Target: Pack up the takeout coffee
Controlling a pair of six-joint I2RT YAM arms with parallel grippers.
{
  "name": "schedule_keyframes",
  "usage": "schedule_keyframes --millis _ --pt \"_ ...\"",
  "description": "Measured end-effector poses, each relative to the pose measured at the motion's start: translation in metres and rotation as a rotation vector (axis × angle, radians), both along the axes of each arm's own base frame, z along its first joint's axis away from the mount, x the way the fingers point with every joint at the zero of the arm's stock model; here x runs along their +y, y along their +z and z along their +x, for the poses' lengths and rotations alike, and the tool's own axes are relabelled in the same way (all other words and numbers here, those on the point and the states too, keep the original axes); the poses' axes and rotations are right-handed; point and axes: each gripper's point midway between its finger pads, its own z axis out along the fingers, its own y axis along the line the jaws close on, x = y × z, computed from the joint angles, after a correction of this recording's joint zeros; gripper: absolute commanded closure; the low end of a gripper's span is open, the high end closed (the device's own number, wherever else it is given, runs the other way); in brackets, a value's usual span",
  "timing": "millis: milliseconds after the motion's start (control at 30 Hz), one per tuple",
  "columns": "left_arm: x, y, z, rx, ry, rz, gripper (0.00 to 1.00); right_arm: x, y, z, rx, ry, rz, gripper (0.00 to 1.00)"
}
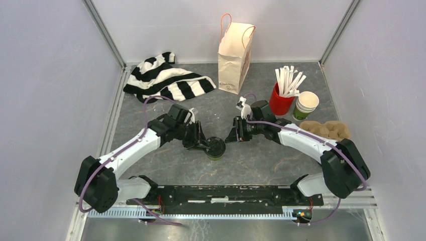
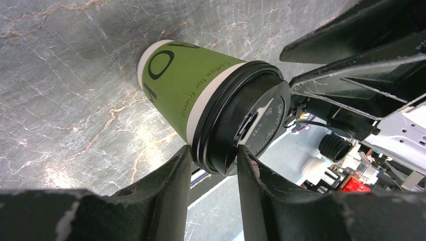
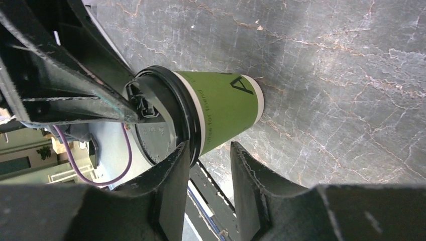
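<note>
One takeout coffee (image 1: pixel 216 148), a green paper cup with a pale band and a black lid, stands at mid-table. My left gripper (image 1: pixel 205 144) reaches it from the left. In the left wrist view the lid's rim (image 2: pixel 221 150) sits between the fingertips of that gripper (image 2: pixel 213 159), which is partly open. My right gripper (image 1: pixel 230 137) hovers at the cup's upper right. In the right wrist view the coffee (image 3: pixel 216 108) lies just past that gripper's tips (image 3: pixel 208 150). Its jaws stand partly apart, one finger (image 3: pixel 176 170) against the lid's edge, with part of the cup and the table's edge showing in the gap.
A paper bag (image 1: pixel 235 57) with handles stands at the back. A striped cloth (image 1: pixel 168 80) lies back left. At the right are a red cup of white sticks (image 1: pixel 281 98), stacked lidless cups (image 1: pixel 305 104) and a cardboard cup carrier (image 1: pixel 329 130).
</note>
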Motion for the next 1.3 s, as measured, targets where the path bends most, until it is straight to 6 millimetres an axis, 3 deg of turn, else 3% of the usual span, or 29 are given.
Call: schedule_keyframes --millis 233,400,733,1067,1133,1300 --pt "0.005 0.005 -0.007 0.009 0.004 0.005 0.37 -0.001 -0.002 0.001 0.002 0.007 -0.016 0.40" --pt "0.008 0.010 -0.009 0.003 0.011 0.001 0.38 -0.002 0.006 -0.005 -0.006 0.007 0.021 0.34" --pt "0.010 0.012 -0.004 0.010 0.027 -0.027 0.50 0.007 0.009 -0.016 0.016 0.035 0.088 0.39" --pt "0.012 -0.012 -0.016 0.065 0.020 -0.031 0.58 0.011 -0.005 -0.014 0.024 0.036 0.107 0.48" --pt "0.009 -0.014 -0.015 0.059 0.020 -0.058 0.56 0.009 -0.008 -0.013 0.017 0.030 0.125 0.48" --pt "0.008 -0.012 -0.012 0.041 0.026 -0.069 0.35 0.007 -0.008 -0.011 0.007 0.021 0.152 0.47"
